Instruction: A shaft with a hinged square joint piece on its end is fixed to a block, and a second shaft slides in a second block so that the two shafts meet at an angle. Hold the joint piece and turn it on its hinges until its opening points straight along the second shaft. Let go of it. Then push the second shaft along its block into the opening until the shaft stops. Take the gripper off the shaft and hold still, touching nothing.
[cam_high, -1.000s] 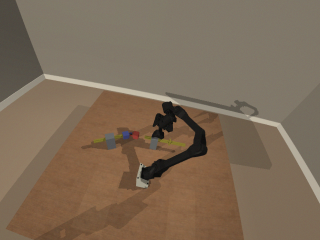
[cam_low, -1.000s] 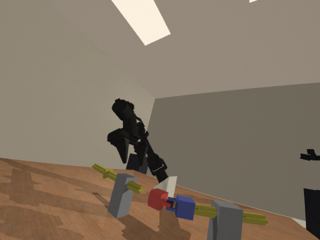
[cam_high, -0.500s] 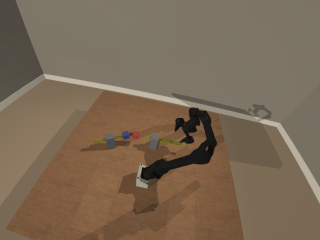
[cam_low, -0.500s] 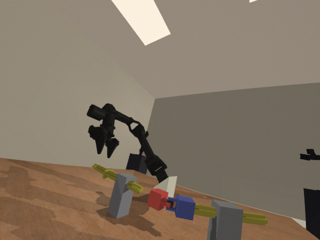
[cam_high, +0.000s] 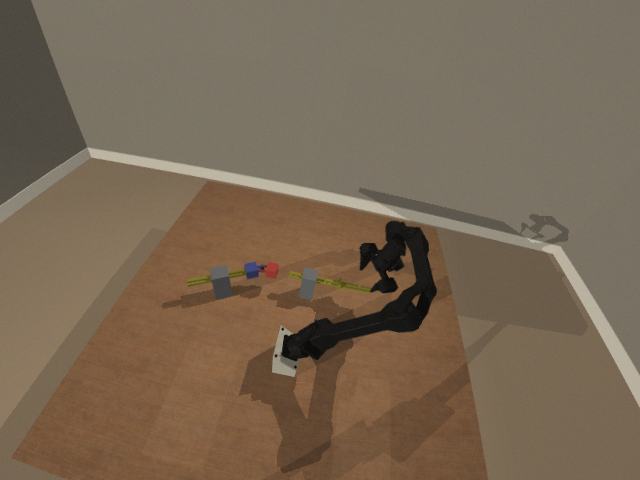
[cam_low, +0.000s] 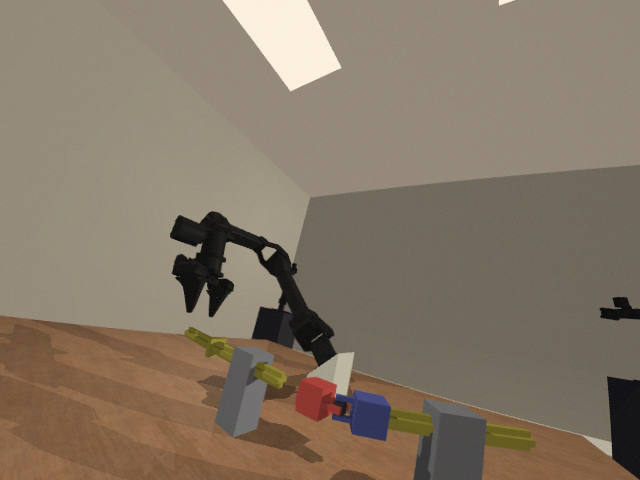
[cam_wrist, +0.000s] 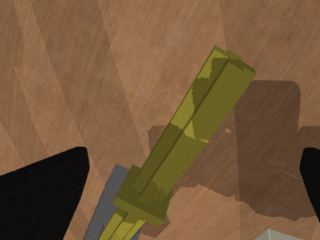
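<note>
The black tapered jaws (cam_high: 383, 266) (cam_low: 200, 313) stand wide open with nothing between them, above the outer half of the yellow ribbed sliding shaft (cam_high: 356, 286) (cam_low: 199, 334) (cam_wrist: 195, 125), which runs through the grey upright block (cam_high: 308, 284) (cam_low: 242, 395) (cam_wrist: 102, 205) on the wooden bench (cam_high: 196, 413) (cam_low: 129, 413) (cam_wrist: 60, 60); the red square joint piece (cam_high: 271, 270) (cam_low: 315, 398), hinged to the blue square fork (cam_high: 251, 270) (cam_low: 370, 414), sits just beyond the shaft's inner end, a gap between them. Its opening looks roughly turned to the shaft, so the step in hand is probably the grasp for the push; in the wrist view the shaft lies slantwise, so turn the wrist until the pads face its flanks, centre, then lower behind the collar (cam_high: 339, 283) (cam_low: 215, 346) (cam_wrist: 142, 195); close squarely, and push only along the shaft's own line, lest it bind or knock the joint askew.
</note>
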